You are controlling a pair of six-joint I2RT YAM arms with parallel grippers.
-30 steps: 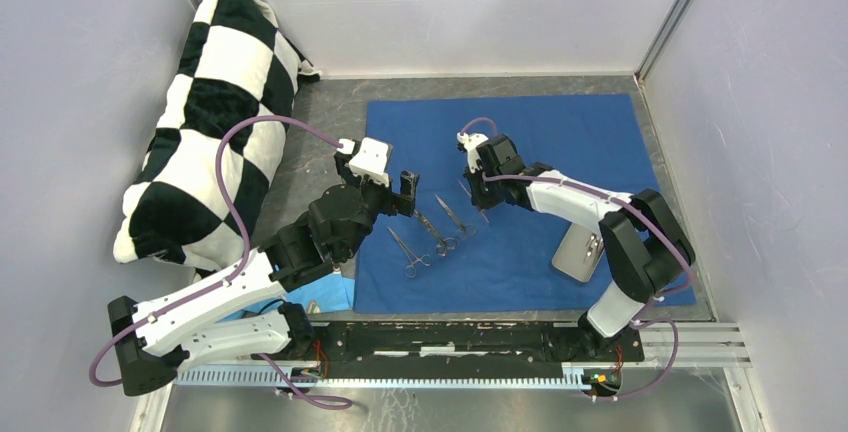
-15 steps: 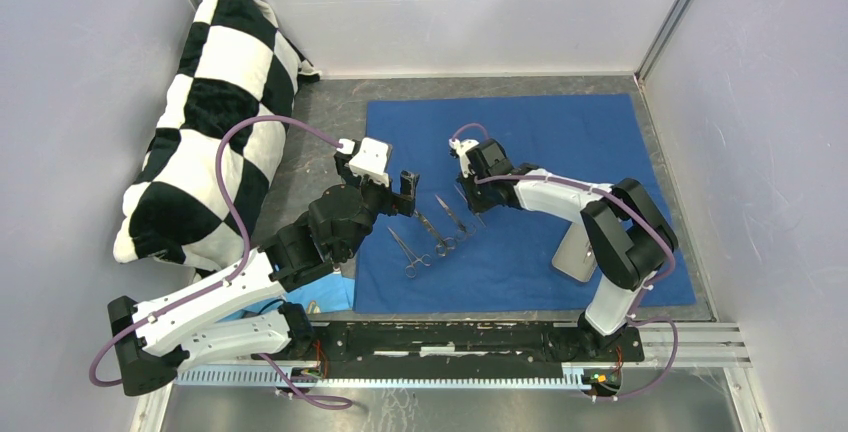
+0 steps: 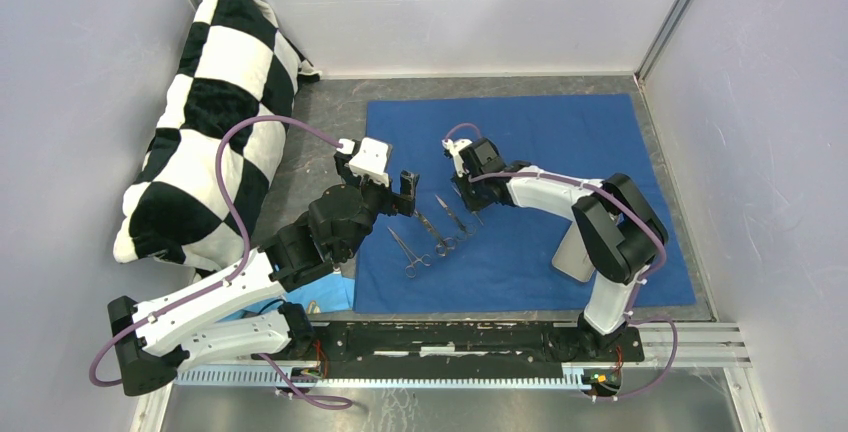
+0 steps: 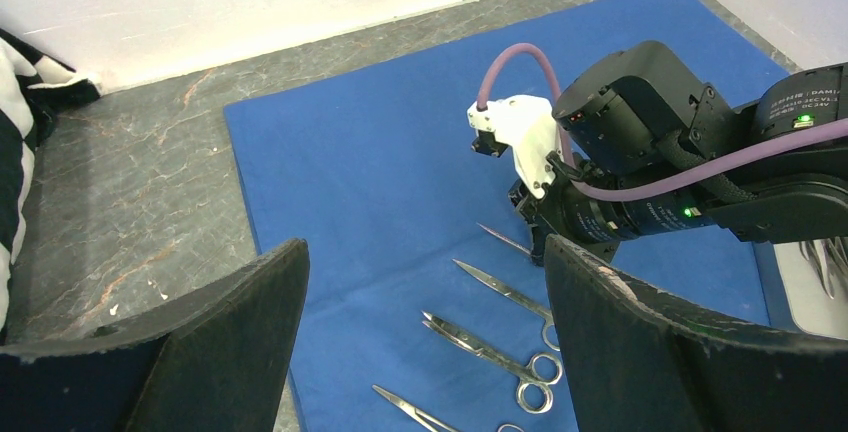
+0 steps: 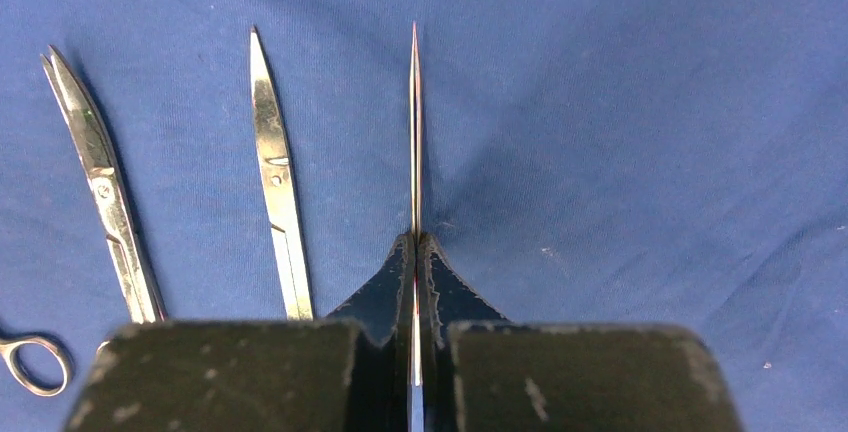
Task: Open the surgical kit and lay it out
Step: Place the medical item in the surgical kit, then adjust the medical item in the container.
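The dark blue cloth point(image 3: 560, 137) lies spread flat on the table. Three silver scissor-like instruments point(image 3: 432, 234) lie in a row on its left part. My right gripper point(image 3: 468, 190) is low over the cloth just right of that row, shut on a thin silver tweezer-like instrument point(image 5: 414, 132) whose tip points away from it. The nearest scissors point(image 5: 275, 182) lie parallel to its left. The steel tray point(image 3: 570, 254) sits at the cloth's front right, partly hidden by the right arm. My left gripper point(image 3: 405, 192) is open and empty above the cloth's left edge; the scissors point(image 4: 500, 350) show between its fingers point(image 4: 230, 332).
A black-and-white checkered pillow point(image 3: 210, 102) leans on the left wall. A light blue cloth scrap point(image 3: 325, 292) lies under the left arm near the front rail. Grey walls close in the back and both sides.
My right gripper has moved a little down with the thin instrument, closer to the cloth. The left arm has not moved.
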